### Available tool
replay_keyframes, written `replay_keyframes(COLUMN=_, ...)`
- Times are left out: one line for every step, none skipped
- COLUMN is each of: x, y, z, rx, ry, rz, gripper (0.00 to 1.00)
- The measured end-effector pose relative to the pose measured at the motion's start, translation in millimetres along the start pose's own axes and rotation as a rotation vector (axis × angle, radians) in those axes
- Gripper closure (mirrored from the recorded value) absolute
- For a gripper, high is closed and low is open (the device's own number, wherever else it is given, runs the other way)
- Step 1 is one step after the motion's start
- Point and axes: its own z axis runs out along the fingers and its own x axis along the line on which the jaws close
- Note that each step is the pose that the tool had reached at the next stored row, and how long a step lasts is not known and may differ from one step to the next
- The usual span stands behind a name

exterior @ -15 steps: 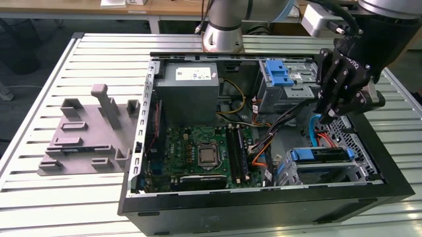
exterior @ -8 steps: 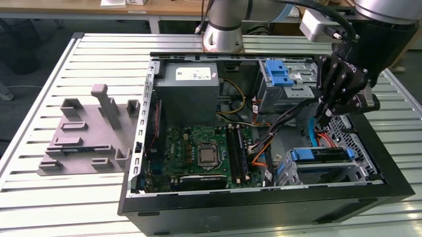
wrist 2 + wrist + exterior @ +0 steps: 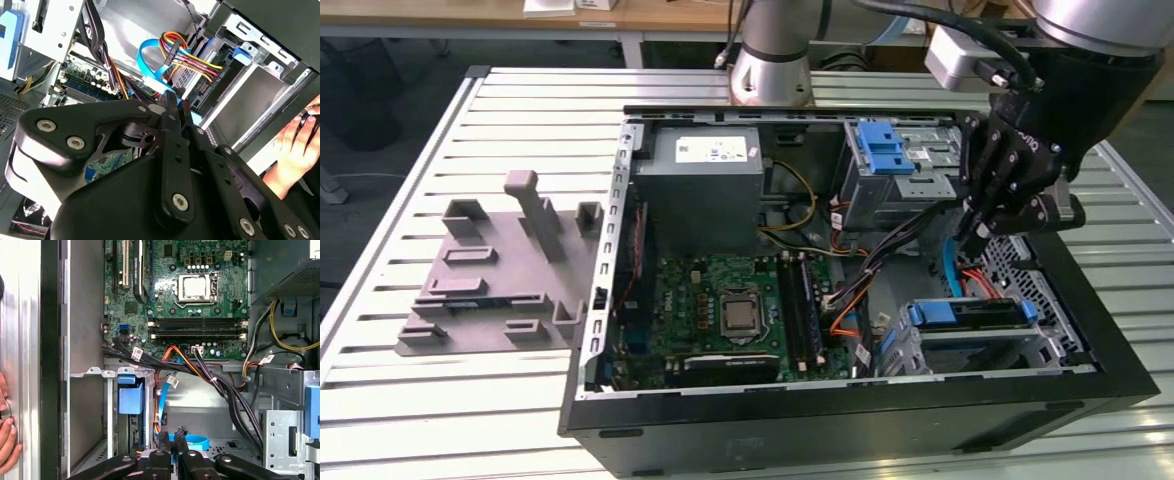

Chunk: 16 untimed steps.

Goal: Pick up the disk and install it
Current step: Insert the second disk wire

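Disk [image 3: 970, 316] seated in lower bay of open case [image 3: 854, 420], blue carrier showing. Gripper [image 3: 983, 243] poised just above it, fingers pressed together, pinching nothing. Blue cable [image 3: 192, 441] at fingertips. Hand [image 3: 295, 150] beside case.

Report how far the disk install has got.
Done: the disk already lies in the drive cage at the case's corner, its blue carrier showing. In hand: the gripper hangs just above it, carrying no disk, beside a blue cable. Left: whether the disk is pushed fully home cannot be told.
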Motion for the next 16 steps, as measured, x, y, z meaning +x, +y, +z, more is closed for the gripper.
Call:
replay_keyframes(x=0.1, y=0.0, z=0.1, rx=0.0001, ry=0.0015, rz=0.000, gripper=0.84)
replay_keyframes(x=0.1, y=0.0, z=0.3, rx=0.0001, ry=0.0027, rz=0.000, gripper=0.84)
replay_keyframes(x=0.4, y=0.0, z=0.5, rx=0.0001, ry=0.0039, rz=0.000, gripper=0.84)
replay_keyframes(x=0.8, y=0.0, z=0.7, rx=0.0002, ry=0.0045, rz=0.000, gripper=0.84)
replay_keyframes(x=1.2, y=0.0, z=0.8, rx=0.0002, ry=0.0053, rz=0.000, gripper=0.84)
replay_keyframes(x=1.6, y=0.0, z=1.0, rx=0.0002, ry=0.0058, rz=0.000, gripper=0.84)
replay_keyframes(x=1.9, y=0.0, z=1.4, rx=0.0002, ry=0.0062, rz=0.000, gripper=0.84)
replay_keyframes(x=2.2, y=0.0, z=1.8, rx=0.0002, ry=0.0071, rz=0.000, gripper=0.84)
replay_keyframes(x=2.3, y=0.0, z=2.2, rx=0.0003, ry=0.0085, rz=0.000, gripper=0.84)
replay_keyframes(x=2.5, y=0.0, z=2.6, rx=0.0003, ry=0.0101, rz=0.000, gripper=0.84)
replay_keyframes(x=2.8, y=0.0, z=3.2, rx=0.0003, ry=0.0112, rz=0.000, gripper=0.84)
replay_keyframes(x=3.2, y=0.0, z=3.7, rx=0.0003, ry=0.0123, rz=0.000, gripper=0.84)
replay_keyframes(x=3.5, y=0.0, z=4.3, rx=0.0004, ry=0.0131, rz=0.000, gripper=0.83)
replay_keyframes(x=3.8, y=-0.1, z=4.9, rx=0.0004, ry=0.0137, rz=0.000, gripper=0.83)
replay_keyframes(x=4.1, y=-0.1, z=5.2, rx=0.0004, ry=0.0148, rz=0.000, gripper=0.83)
replay_keyframes(x=4.4, y=-0.1, z=5.6, rx=0.0004, ry=0.0158, rz=0.000, gripper=0.77)
